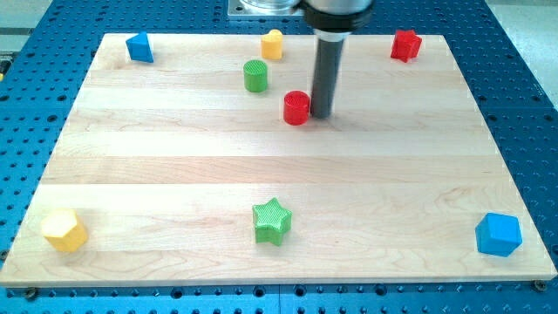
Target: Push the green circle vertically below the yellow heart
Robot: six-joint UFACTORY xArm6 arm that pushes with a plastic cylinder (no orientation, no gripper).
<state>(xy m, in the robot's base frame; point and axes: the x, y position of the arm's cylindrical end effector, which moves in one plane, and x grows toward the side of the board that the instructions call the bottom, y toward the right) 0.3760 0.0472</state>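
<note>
The green circle (255, 76) stands near the view's top, left of centre. The yellow heart (272, 44) sits just above it and slightly to its right, at the board's top edge. My tip (321, 116) rests on the board right of the green circle, touching or almost touching the right side of a red circle (296, 107). The red circle lies between my tip and the green circle, lower than the green one.
A blue block (139, 47) sits at the top left and a red block (404, 44) at the top right. A yellow hexagon (64, 230) is at the bottom left, a green star (271, 221) at bottom centre, a blue block (498, 234) at the bottom right. The wooden board (174, 166) lies on a blue perforated table.
</note>
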